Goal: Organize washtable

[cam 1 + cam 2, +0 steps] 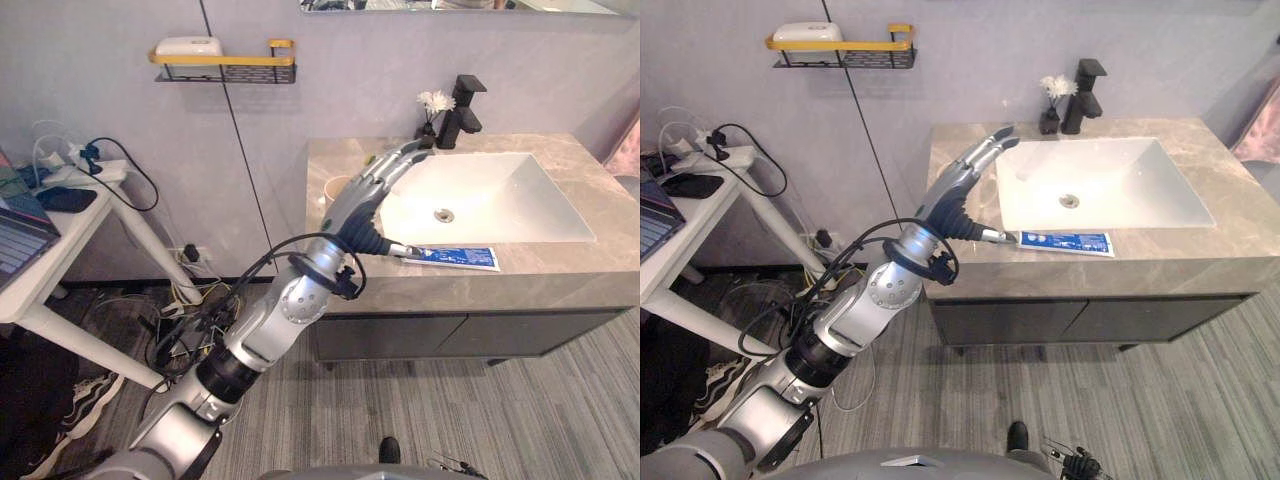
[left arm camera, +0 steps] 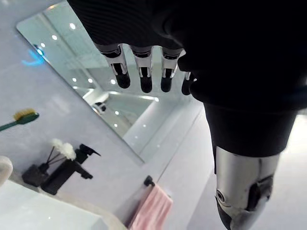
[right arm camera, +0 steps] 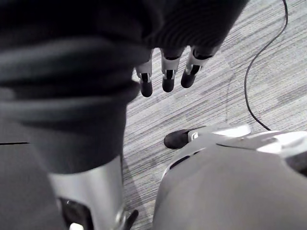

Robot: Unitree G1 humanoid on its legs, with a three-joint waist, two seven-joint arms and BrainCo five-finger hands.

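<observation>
My left hand (image 1: 366,194) reaches over the left end of the stone washtable (image 1: 560,280), fingers (image 2: 142,73) straight and open, holding nothing. Just behind it stands a pale cup (image 1: 334,188), partly hidden by the hand. A green toothbrush (image 2: 19,118) with yellowish bristles shows past the hand in the left wrist view. A blue toothpaste tube (image 1: 456,257) lies flat on the front edge of the counter, before the white sink (image 1: 520,200). My right hand (image 3: 165,72) hangs low over the grey floor, fingers relaxed and empty.
A black faucet (image 1: 463,110) and a small dark vase of white flowers (image 1: 433,112) stand behind the sink. A yellow-railed wall shelf (image 1: 226,64) holds a white item. A white side table (image 1: 60,235) with cables stands at left. A pink towel (image 2: 151,209) hangs at right.
</observation>
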